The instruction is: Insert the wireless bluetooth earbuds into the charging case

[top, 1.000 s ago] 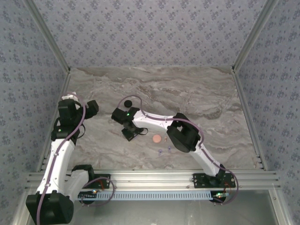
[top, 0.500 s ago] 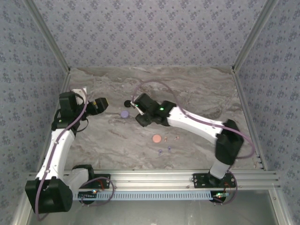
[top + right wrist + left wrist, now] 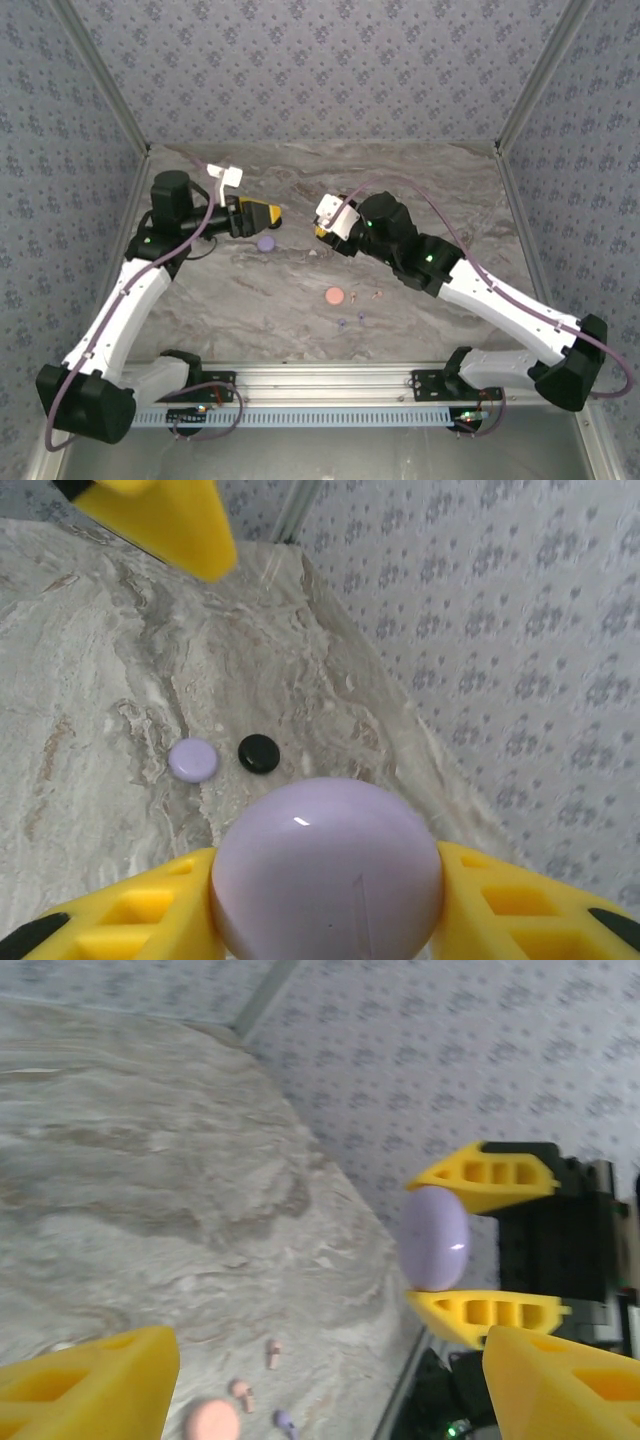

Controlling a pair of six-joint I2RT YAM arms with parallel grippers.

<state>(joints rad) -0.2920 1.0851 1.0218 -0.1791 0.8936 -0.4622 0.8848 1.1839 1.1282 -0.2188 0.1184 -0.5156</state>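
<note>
The right gripper (image 3: 321, 231), clamped on the lilac case (image 3: 326, 870), faces the wide-open, empty left gripper (image 3: 264, 215), with the lilac earbuds (image 3: 342, 322) lying nearer on the table (image 3: 430, 200).

The right gripper (image 3: 322, 228) now hangs raised toward the table's middle, no longer low at left of centre, a lilac case (image 3: 325, 875) pinched in it. The left gripper (image 3: 270, 215) now reaches inward from the left edge, jaws apart, facing it.
</note>
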